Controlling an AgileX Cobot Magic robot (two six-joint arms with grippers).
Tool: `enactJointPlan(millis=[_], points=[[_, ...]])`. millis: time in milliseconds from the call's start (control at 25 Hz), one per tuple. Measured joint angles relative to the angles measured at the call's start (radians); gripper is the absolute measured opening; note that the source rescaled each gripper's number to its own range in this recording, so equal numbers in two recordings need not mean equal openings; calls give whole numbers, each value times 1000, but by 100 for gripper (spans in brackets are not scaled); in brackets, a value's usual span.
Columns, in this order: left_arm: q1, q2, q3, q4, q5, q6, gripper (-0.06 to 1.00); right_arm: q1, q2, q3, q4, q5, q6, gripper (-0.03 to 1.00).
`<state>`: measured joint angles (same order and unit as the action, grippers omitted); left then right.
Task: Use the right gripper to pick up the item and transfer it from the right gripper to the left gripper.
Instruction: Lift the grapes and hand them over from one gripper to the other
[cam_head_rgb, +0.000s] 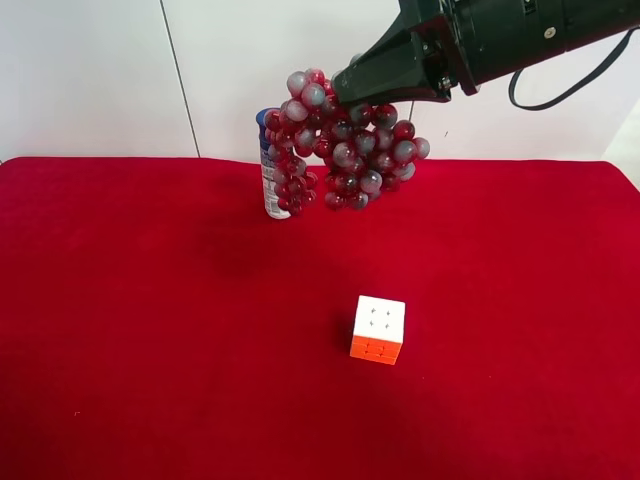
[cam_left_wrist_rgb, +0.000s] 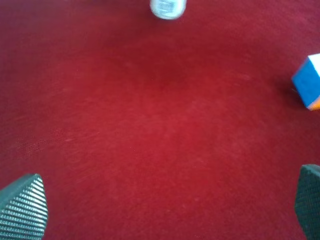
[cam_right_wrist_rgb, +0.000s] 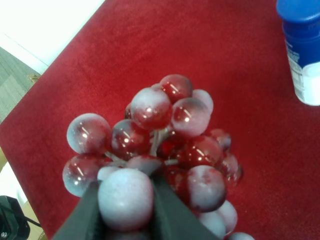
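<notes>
The bunch of dark-red and greyish-white grapes (cam_head_rgb: 345, 140) hangs in the air above the back of the red table, held from above. My right gripper (cam_head_rgb: 345, 85) comes in from the exterior high view's upper right and is shut on the top of the bunch. In the right wrist view its jaws (cam_right_wrist_rgb: 127, 210) pinch a pale grape, and the rest of the grapes (cam_right_wrist_rgb: 160, 135) hang beyond. My left gripper (cam_left_wrist_rgb: 170, 210) is open and empty, with its ribbed fingertips (cam_left_wrist_rgb: 25, 207) wide apart high over the red cloth. It does not show in the exterior high view.
A blue-capped white bottle (cam_head_rgb: 272, 180) stands at the back just behind the hanging bunch, and shows in the right wrist view (cam_right_wrist_rgb: 304, 50) and the left wrist view (cam_left_wrist_rgb: 167, 7). A white-and-orange cube (cam_head_rgb: 379, 328) sits mid-table, also in the left wrist view (cam_left_wrist_rgb: 309, 82). Red cloth (cam_head_rgb: 150, 350) covers the table.
</notes>
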<state>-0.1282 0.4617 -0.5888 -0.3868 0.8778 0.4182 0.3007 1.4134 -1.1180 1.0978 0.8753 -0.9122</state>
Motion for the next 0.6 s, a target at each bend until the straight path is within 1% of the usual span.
enactJointPlan(millis=[120,240,360,440,560,600], points=[[-53,70,0,-15,-71,2,100,0,0,0,4,0,0,1],[-84,143,0,-67,-161,15,100,0,0,0,29,0,0,1],[-113,220,0,-146,-241,63,100,7,0,-3,50,-3,-6,1],[-142,278,0,-210,-288,115,100,19,0,-4,54,-5,-13,1],[-202,360,0,-306,-368,190,100,42,0,-4,62,-20,-22,1],[-230,388,-1,-326,-400,211,100,49,0,-4,64,-26,-23,1]])
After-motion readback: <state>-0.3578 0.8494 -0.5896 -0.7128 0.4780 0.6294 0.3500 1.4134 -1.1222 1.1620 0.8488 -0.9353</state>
